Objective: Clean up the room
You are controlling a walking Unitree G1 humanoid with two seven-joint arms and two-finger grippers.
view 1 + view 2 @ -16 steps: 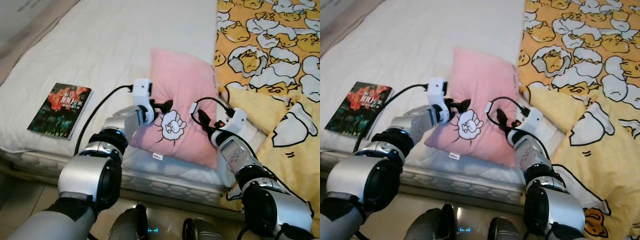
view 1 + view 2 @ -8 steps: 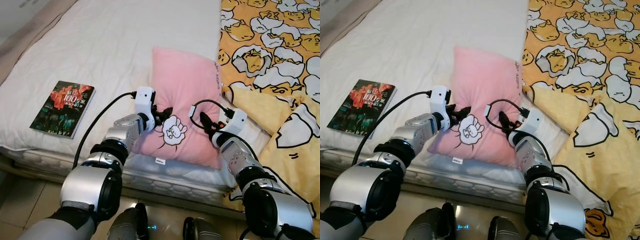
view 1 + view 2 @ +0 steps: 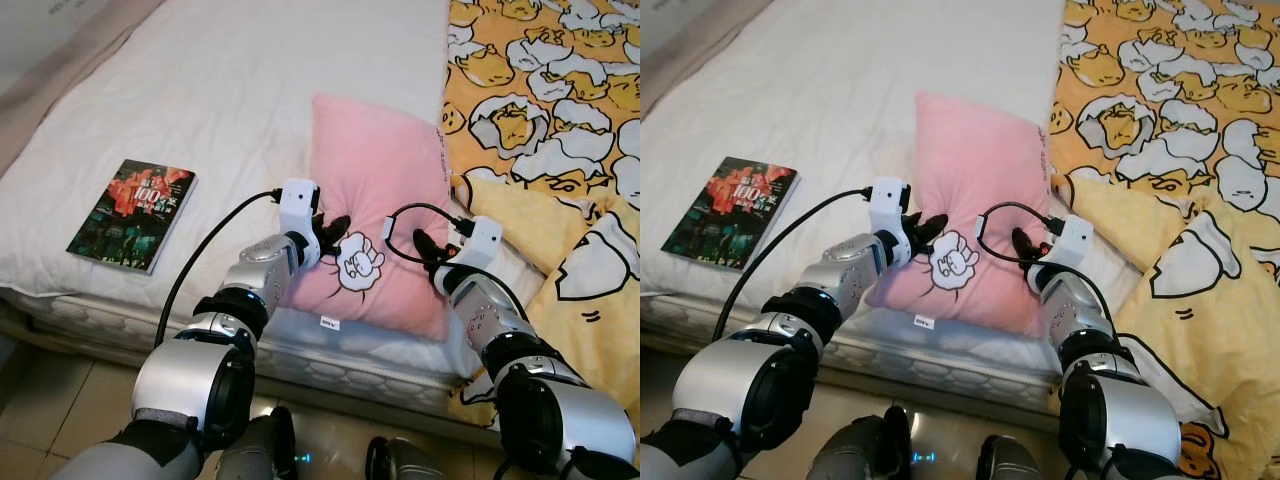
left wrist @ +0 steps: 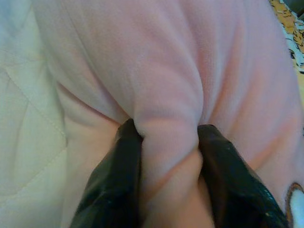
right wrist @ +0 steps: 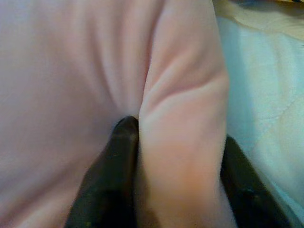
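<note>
A pink pillow (image 3: 375, 175) with a white fist drawing lies on the white mattress (image 3: 230, 90), its near end close to the bed's front edge. My left gripper (image 3: 335, 228) is shut on a fold of the pillow's near left side; the left wrist view has its black fingers (image 4: 114, 175) pinching the pink fabric (image 4: 166, 142). At the pillow's near right side my right gripper (image 3: 422, 245) is likewise shut on a ridge of fabric (image 5: 183, 137), which its fingers (image 5: 114, 166) squeeze.
A dark book (image 3: 132, 213) with a red cover picture lies on the mattress to the left. A yellow quilt (image 3: 560, 120) with egg cartoons covers the right side and hangs over the bed edge. Tiled floor (image 3: 40, 400) lies below.
The pillow has shifted slightly with both grippers still holding it, their hands closer together near the fist drawing. The view has moved a little, so the book sits further right in frame.
</note>
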